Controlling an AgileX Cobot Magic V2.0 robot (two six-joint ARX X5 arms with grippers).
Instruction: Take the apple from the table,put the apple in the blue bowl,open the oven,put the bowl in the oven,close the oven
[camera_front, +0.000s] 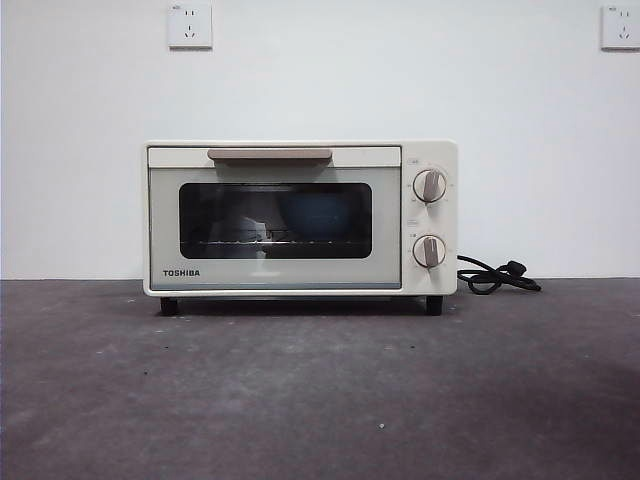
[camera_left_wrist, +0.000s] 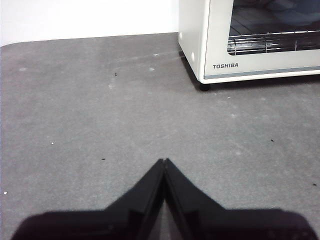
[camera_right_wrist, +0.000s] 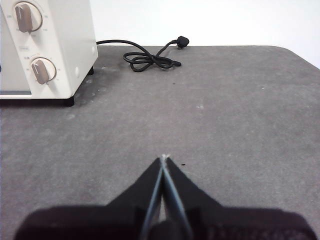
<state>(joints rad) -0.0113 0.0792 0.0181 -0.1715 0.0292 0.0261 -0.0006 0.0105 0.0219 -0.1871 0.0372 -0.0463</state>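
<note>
While both arms wait low over the dark grey speckled tabletop (camera_front: 320, 400), the scene reads as follows.

Oven: the cream-white boxy TOSHIBA toaster oven (camera_front: 300, 218) stands on the tabletop against the white wall, its door shut, the beige bar handle (camera_front: 269, 154) along the top of the door.
Blue bowl: a blue shape (camera_front: 312, 212) shows dimly behind the dark glass window, on the wire rack inside the oven; its outline is blurred.
Apple: not to be made out through the glass.
Knobs: two round beige knobs (camera_front: 430, 186) sit one above the other to the side of the door.
Cord: the black cord with plug (camera_front: 495, 276) lies coiled on the tabletop beside the oven's knob side.
Left tool: the left tool (camera_left_wrist: 164, 161) has its black jaws pressed together at the tips, holding nothing, above bare tabletop near the oven's corner foot.
Right tool: the right tool (camera_right_wrist: 164, 158) is likewise closed tip to tip and empty, over bare tabletop, apart from the oven's knob side and from the cord.
</note>
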